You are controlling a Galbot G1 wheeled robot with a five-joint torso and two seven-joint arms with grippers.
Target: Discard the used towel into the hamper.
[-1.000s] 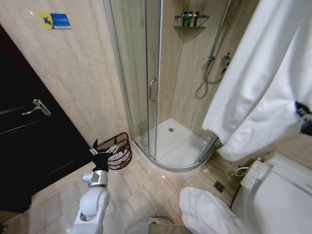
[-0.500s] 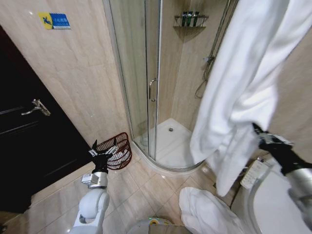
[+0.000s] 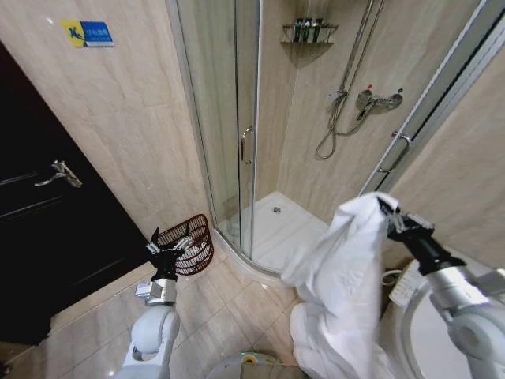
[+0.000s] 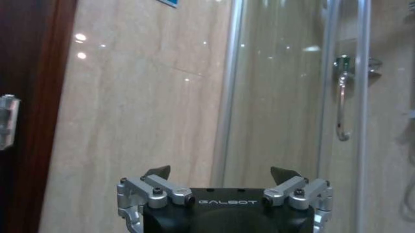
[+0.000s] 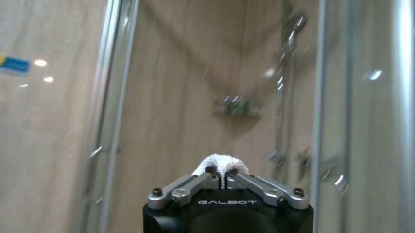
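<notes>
The right gripper point(image 3: 388, 213), clamped on the white towel point(image 3: 339, 268), has moved left from the right edge at about mid-height, uncovering the shower fittings behind.

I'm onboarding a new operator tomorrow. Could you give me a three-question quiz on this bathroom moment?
1. True or false: the right gripper is shut on the large white terry towel.
2. Where does the small reddish-brown openwork wire hamper stand?
A. inside the shower
B. on the tiled floor by the glass shower door, just beyond the left gripper
C. on the toilet
3. Fill in: the left gripper's fingers are ____.

Key
1. True; the right wrist view shows white cloth pinched at the closed fingertips.
2. B
3. open, holding nothing.
</notes>
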